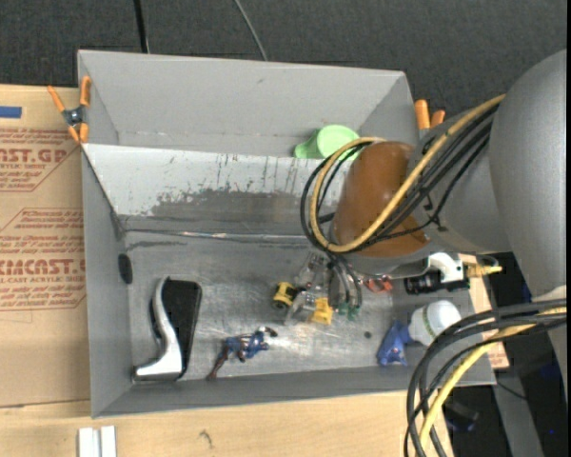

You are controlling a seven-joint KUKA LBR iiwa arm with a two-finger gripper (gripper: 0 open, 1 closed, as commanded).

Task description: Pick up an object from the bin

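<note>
The gripper (pixel 329 291) hangs low over the floor of the bin (pixel 171 174), toward 3 o'clock from its centre. A small yellow-and-black toy (pixel 303 303) lies just beside it at its 7 o'clock. Whether the pincer is released or clenched cannot be told. From the gripper, a blue figure (pixel 246 346) lies farther out toward 8 o'clock, a black-and-white handle (pixel 169 329) toward 9 and a green lump (pixel 328 143) at 12.
</note>
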